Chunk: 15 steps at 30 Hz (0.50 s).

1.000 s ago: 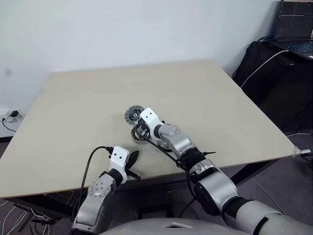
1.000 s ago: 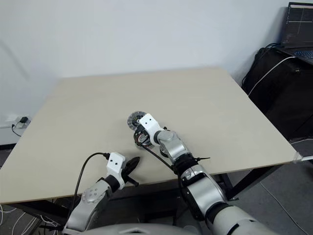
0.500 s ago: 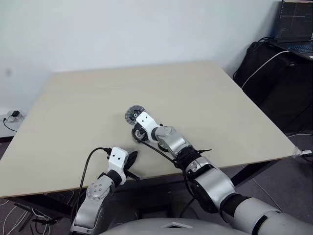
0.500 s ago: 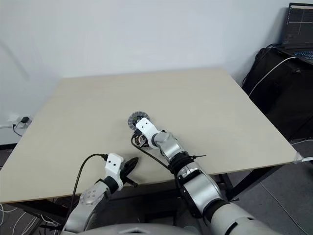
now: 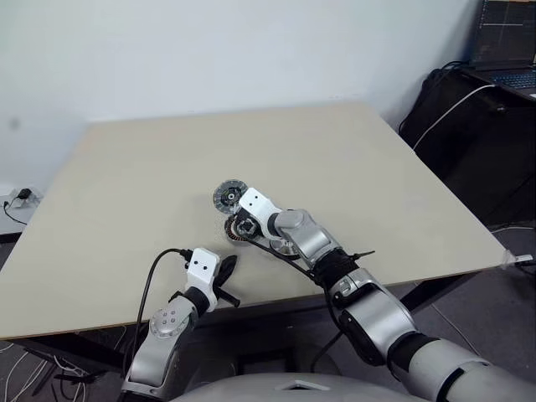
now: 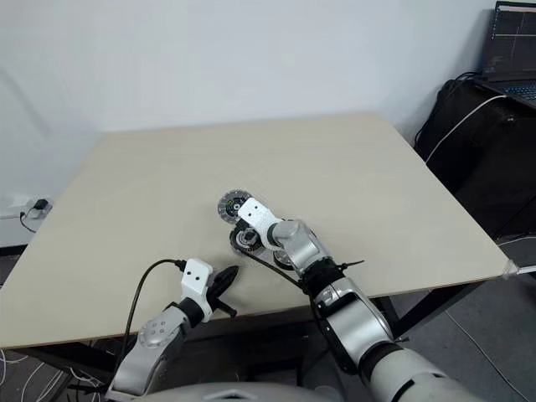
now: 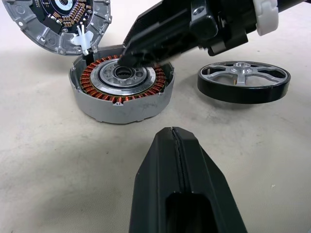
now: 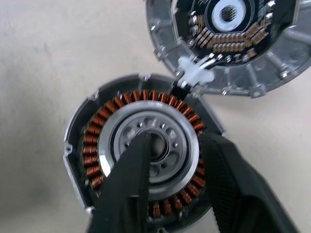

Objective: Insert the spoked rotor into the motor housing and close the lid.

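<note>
The left gripper (image 7: 177,145) is closed and empty. Beyond it sits the housing (image 7: 121,90), with the rotor (image 7: 244,80) beside it. The right gripper (image 8: 177,182) hangs parted over the housing's centre; the lid (image 8: 228,39) lies just beyond.

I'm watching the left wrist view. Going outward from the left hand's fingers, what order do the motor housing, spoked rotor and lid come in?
From the left gripper:
1. Motor housing: straight ahead of the fingers, nearest.
2. Spoked rotor: lying flat on the table off to the housing's right, a little farther out.
3. Lid: beyond the housing, at its far rim, farthest.
</note>
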Motion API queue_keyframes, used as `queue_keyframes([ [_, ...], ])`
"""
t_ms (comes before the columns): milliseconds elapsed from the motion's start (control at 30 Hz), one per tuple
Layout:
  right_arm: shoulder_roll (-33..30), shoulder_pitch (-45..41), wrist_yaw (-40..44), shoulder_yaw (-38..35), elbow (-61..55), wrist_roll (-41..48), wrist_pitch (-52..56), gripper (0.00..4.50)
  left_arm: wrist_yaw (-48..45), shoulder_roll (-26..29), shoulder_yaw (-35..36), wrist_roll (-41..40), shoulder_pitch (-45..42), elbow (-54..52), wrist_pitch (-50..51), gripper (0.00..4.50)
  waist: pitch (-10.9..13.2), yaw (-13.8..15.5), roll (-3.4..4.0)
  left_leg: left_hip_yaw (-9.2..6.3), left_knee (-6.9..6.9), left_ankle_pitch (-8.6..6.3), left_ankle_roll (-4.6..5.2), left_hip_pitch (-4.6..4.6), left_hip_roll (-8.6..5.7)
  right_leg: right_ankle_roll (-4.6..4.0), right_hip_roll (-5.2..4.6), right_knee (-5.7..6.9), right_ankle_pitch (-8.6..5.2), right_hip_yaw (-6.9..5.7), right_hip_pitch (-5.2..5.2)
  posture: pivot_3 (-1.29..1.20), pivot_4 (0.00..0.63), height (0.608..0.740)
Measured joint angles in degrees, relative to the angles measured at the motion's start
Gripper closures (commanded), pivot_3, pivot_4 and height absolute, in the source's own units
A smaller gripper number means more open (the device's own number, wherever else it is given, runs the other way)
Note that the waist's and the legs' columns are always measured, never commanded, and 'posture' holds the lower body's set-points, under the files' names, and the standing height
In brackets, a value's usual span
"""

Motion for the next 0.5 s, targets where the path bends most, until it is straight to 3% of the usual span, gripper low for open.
queue_keyframes([
  [500,1.17,-4.71,0.58,1.01,5.01,-1.91,2.55,2.95,0.11,-0.26,-0.09,0.00,1.06,0.08,-0.69,4.50,0.00,0.03,0.00,-0.03,0.00,0.01,-0.02,-0.09,-0.01,-0.20,0.01,0.00,0.12,-0.02,-0.09,0.00,0.000,0.740],
])
